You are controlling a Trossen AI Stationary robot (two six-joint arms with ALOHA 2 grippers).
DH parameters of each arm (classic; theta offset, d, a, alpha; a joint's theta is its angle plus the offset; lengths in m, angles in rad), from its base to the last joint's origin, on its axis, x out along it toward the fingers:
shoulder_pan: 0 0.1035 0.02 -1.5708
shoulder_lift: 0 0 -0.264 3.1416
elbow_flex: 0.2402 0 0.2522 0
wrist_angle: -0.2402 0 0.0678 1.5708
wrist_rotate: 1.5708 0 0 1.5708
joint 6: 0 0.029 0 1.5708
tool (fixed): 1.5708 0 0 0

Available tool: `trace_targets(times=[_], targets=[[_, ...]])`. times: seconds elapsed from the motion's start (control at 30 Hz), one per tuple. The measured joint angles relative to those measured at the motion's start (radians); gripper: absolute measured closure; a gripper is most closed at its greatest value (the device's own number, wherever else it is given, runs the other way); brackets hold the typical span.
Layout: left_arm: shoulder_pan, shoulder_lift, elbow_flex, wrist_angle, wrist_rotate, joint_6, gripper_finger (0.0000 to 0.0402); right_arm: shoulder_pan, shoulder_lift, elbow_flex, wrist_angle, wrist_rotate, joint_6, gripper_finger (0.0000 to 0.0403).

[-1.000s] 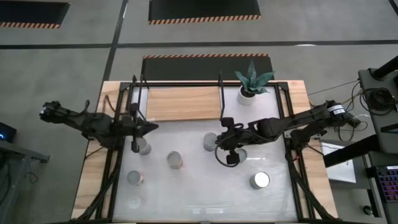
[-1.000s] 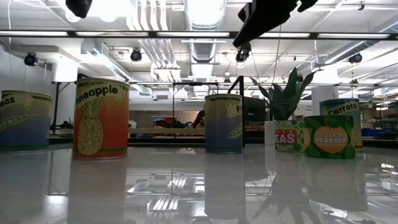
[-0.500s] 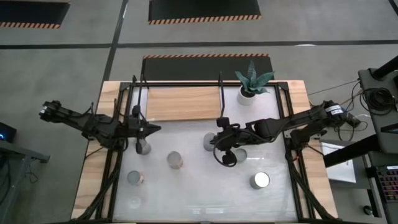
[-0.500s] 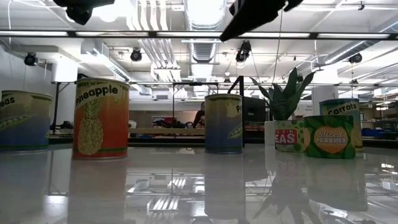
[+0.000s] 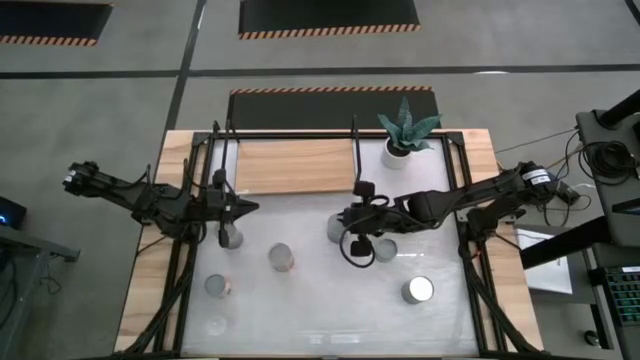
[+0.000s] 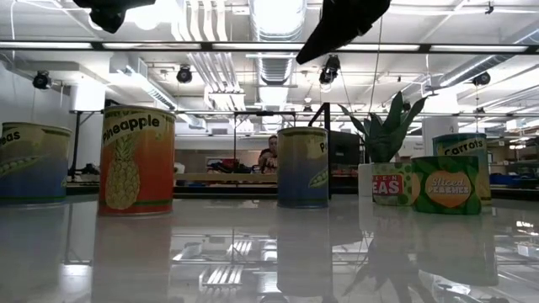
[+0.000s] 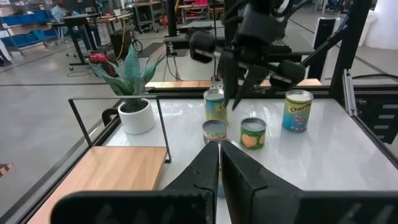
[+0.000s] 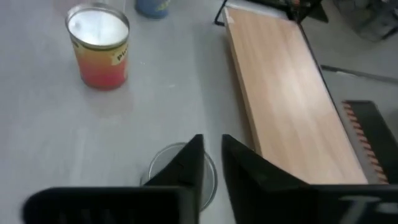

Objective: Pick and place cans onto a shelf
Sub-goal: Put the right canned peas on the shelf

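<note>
So far no can is sitting on the wooden shelf (image 5: 295, 166); all cans (image 5: 281, 257) are standing on the white tabletop (image 5: 320, 310); the right gripper (image 5: 347, 236) and left gripper (image 5: 227, 218), jaws nearly together and holding nothing, are hovering over cans.

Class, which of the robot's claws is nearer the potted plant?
Right. The right claw hangs just in front of the potted plant; the left claw is far across the shelf.

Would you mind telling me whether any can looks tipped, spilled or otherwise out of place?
Nothing stands out. The cans in view stand upright on the white table, none on the shelf yet. The right gripper hovers over one can, the left gripper over another.
</note>
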Motion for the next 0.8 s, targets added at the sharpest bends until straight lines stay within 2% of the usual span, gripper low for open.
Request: trace_targets(times=[0.27, 0.47, 0.6, 0.8], targets=[[0.000, 0.001, 0.000, -0.001, 0.000, 0.000, 0.0402, -0.003, 0.000, -0.037, -0.009, 0.001, 0.067, 0.0183], [0.000, 0.001, 0.000, -0.001, 0.000, 0.000, 0.0402, -0.032, 0.000, -0.063, -0.148, -0.029, 0.188, 0.0073], [0.000, 0.001, 0.000, 0.000, 0.000, 0.000, 0.0402, -0.042, 0.000, -0.125, -0.109, -0.115, 0.218, 0.0038], [0.000, 0.003, 0.000, 0.020, 0.001, 0.016, 0.0402, -0.059, 0.000, -0.205, 0.022, -0.128, 0.229, 0.0035]])
